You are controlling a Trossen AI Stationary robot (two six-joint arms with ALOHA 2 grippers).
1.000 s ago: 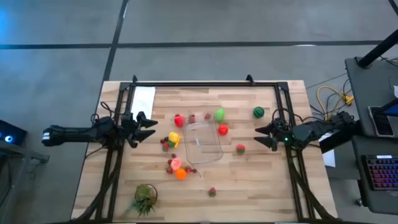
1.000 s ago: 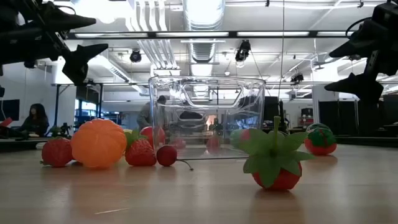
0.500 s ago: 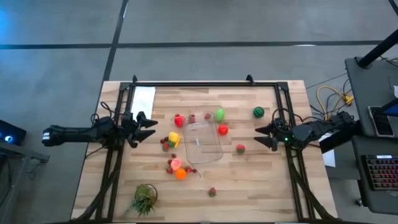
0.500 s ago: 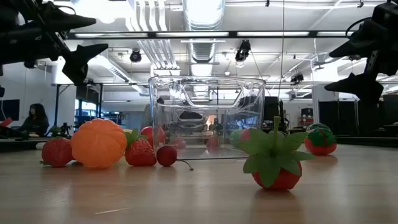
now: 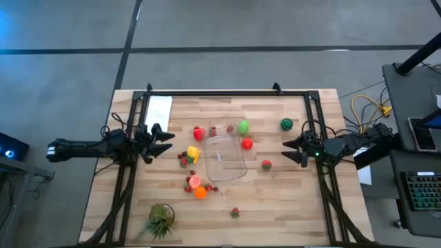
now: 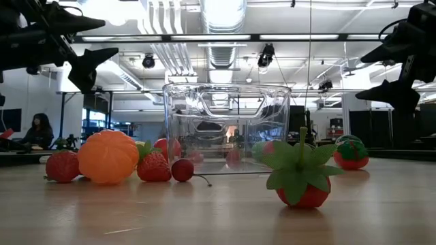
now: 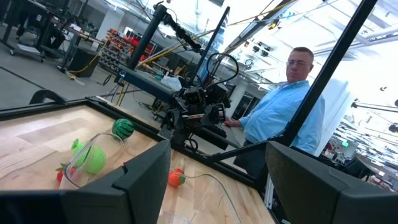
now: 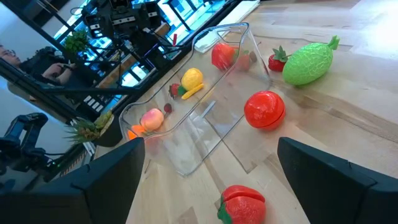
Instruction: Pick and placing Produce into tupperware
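Observation:
The clear tupperware (image 5: 227,157) stands on its base at the middle of the wooden table. Produce lies on the table around it: a red piece (image 5: 198,133), a green one (image 5: 243,127), a red one (image 5: 247,143), a yellow one (image 5: 193,153), an orange one (image 5: 200,193), and a strawberry (image 6: 303,184) nearer the front. My left gripper (image 5: 169,140) hangs open above the table, left of the produce. My right gripper (image 5: 286,152) hangs open at the right, with bare wood below it. Neither touches anything.
A leafy green tuft (image 5: 160,220) lies at the near left and a white sheet (image 5: 160,109) at the far left. A striped green piece (image 5: 286,124) sits at the far right. A person (image 7: 292,118) stands beyond the table's right side. Bare wood shows at the near right.

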